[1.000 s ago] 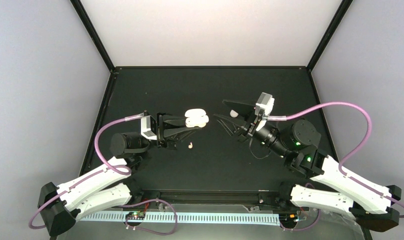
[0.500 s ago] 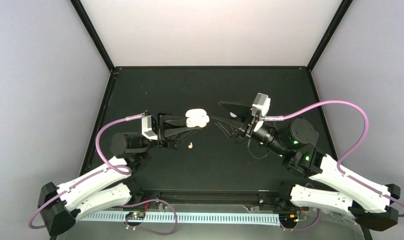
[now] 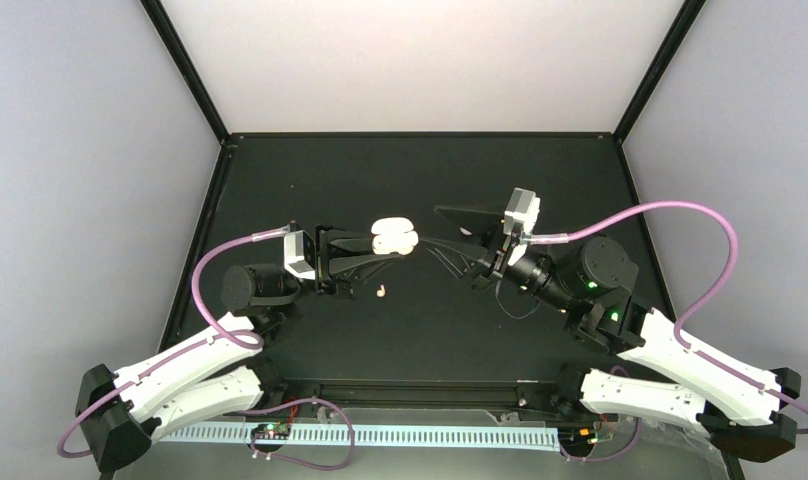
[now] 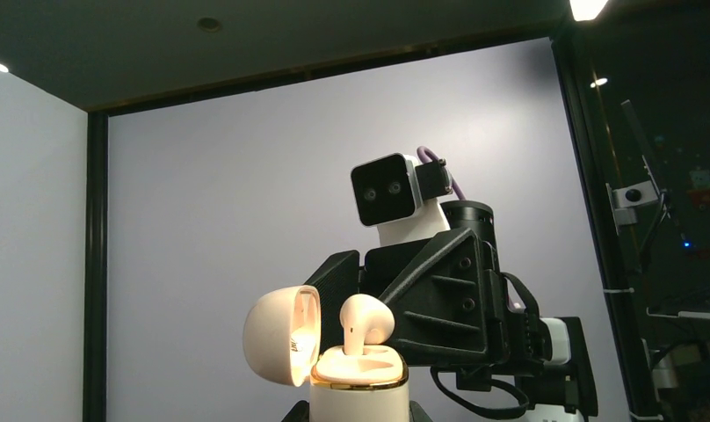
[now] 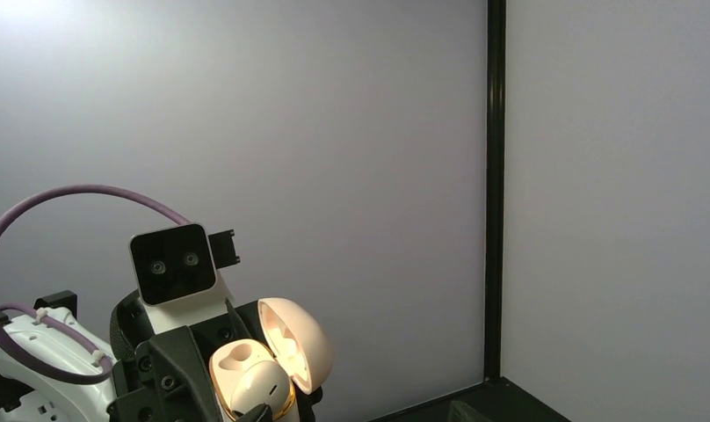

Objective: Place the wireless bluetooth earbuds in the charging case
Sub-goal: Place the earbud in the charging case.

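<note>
Item: charging case (image 3: pixel 394 237), cream-white, lid (image 4: pixel 279 336) swung open, apparently raised off the desk (image 3: pixel 430 170), with the left jaws clamped on its lower body. Item: earbud (image 4: pixel 366 318), standing stem-down in a socket on top of the charging case, head well proud of the rim; judged not fully seated. Item: second earbud (image 3: pixel 380 292), loose on the desk just on the near side of the charging case. Item: right jaws, reaching in from the right of the charging case, tips at its edge; they are apart, not pinching the upright earbud. Hazards, judged: if the upright earbud sits tilted in its socket, a downward push may jam it or flick it onto the desk below the charging case. A sideways nudge from the right jaws could twist the charging case in the left grip or knock the lid onto the earbud. Letting go early may leave it perched and liable to topple. The loose earbud, tiny and curved, may skid from a pinch.
</note>
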Motion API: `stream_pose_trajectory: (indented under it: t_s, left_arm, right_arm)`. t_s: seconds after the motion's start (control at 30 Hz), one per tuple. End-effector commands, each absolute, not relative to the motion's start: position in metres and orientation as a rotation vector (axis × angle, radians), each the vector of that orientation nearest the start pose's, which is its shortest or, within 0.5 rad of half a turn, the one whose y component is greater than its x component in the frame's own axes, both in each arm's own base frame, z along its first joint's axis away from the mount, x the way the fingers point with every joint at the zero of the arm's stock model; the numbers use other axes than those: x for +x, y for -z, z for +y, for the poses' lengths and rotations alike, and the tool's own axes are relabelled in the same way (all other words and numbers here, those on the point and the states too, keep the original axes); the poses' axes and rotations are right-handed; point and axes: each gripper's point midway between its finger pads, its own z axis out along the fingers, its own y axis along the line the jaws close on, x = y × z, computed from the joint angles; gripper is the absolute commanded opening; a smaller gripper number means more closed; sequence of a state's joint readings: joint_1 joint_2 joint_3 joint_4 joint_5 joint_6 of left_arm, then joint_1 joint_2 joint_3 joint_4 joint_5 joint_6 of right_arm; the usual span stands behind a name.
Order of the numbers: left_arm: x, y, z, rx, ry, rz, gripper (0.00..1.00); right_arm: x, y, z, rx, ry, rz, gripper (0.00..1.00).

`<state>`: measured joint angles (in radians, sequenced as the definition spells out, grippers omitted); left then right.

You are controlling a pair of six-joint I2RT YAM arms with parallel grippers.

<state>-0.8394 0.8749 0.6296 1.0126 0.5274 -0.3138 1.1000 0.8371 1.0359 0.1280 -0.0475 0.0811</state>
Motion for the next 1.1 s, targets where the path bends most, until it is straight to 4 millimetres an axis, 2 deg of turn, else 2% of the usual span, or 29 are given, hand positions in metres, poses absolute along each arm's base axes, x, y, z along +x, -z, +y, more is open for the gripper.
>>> stream_pose_trajectory:
  t_s: [0.0,0.63,0.83,0.93,1.07]
  left_arm:
    - [0.110,-0.472,-0.254,0.743,1.262,0.657,0.02]
    - [0.113,-0.469,-0.258,0.749,1.268,0.670,0.02]
    - [0.111,-0.472,-0.254,0.735,1.263,0.660,0.02]
    - [0.108,-0.473,-0.252,0.735,1.268,0.652,0.02]
    - [0.105,-0.475,-0.250,0.738,1.278,0.641,0.02]
  right_arm:
    - [0.122,-0.511,0.274,-0.686,-1.083,1.077,0.51]
    - [0.118,-0.514,0.278,-0.710,-1.106,1.060,0.51]
    - [0.106,-0.522,0.260,-0.703,-1.109,0.989,0.54]
    - [0.113,-0.521,0.253,-0.657,-1.078,1.015,0.54]
    - [0.125,-0.513,0.253,-0.621,-1.038,1.076,0.54]
